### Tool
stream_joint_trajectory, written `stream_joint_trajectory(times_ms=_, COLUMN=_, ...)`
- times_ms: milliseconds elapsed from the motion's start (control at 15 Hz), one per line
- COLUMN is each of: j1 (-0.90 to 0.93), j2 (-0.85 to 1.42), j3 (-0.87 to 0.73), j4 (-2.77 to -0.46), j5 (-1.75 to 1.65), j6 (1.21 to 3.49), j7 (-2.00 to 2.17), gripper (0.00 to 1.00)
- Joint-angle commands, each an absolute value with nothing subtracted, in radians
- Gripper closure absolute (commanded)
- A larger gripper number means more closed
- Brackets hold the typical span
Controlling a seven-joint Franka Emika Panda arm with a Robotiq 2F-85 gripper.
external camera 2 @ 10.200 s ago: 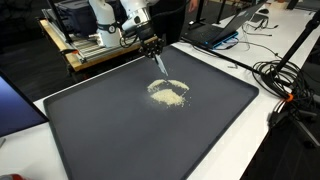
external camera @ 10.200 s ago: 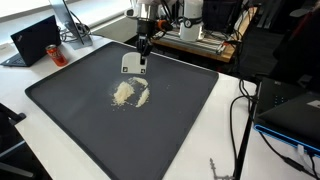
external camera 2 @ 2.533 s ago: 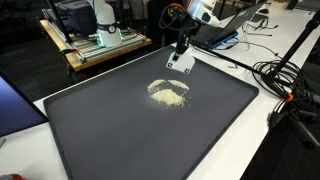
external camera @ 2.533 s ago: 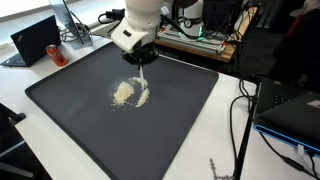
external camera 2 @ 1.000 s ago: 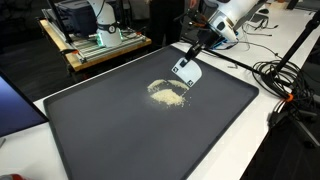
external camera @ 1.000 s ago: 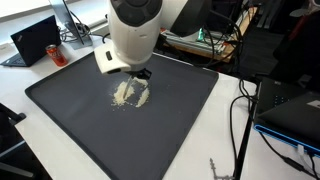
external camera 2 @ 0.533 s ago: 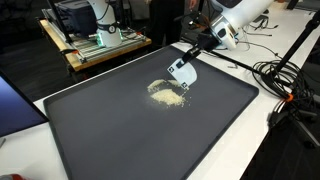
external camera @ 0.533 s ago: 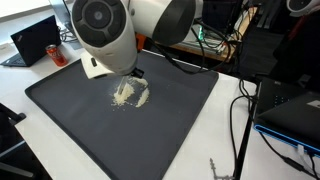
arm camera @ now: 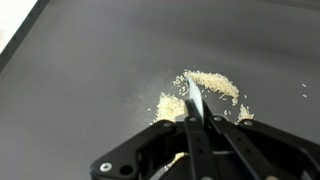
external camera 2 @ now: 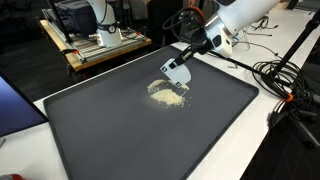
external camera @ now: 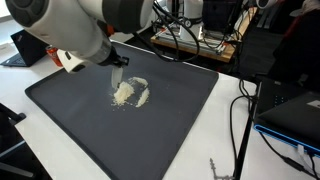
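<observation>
Fingers (arm camera: 184, 132) fully closed, pinching a thin flat scraper (external camera 2: 176, 71). In the wrist view its blade shows edge-on, clamped between them and pointing out at the pile of grains (external camera 2: 167, 92).

Pile lies on the dark mat (external camera 2: 110, 130), which covers most of the white surface (external camera 2: 245, 150). It is loosely ring-shaped, with stray grains on either side of it.

In an exterior view the white blade hangs tilted, just above the side of the pile nearest the arm. Cannot tell whether its lower edge touches the mat.

Judgement: step in hand is working the blade at the pile. To do it well:
- set the lower edge flat on the mat just outside the pile
- keep the blade square to the stroke
- move slowly so grains gather rather than scatter
- press lightly so the thin blade does not twist in the grip
</observation>
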State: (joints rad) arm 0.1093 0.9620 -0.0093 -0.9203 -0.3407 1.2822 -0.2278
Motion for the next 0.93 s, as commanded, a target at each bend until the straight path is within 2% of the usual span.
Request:
stream_joint_trajectory(times_ms=0, j1=0.036, j2=1.013, j3=0.016, j4=-0.788, j5=-0.264, j6=1.185, j7=-0.358, gripper=0.99)
stream_joint_trajectory(times_ms=400, j1=-0.054, j2=1.049, j3=0.042, j4=-0.697, j5=-0.166, j6=1.095, j7=-0.463, gripper=0.99)
stream_joint_trajectory(times_ms=867, j1=-0.17, j2=1.066, j3=0.126, j4=-0.663, j5=0.03, j6=1.104, j7=-0.546, gripper=0.99)
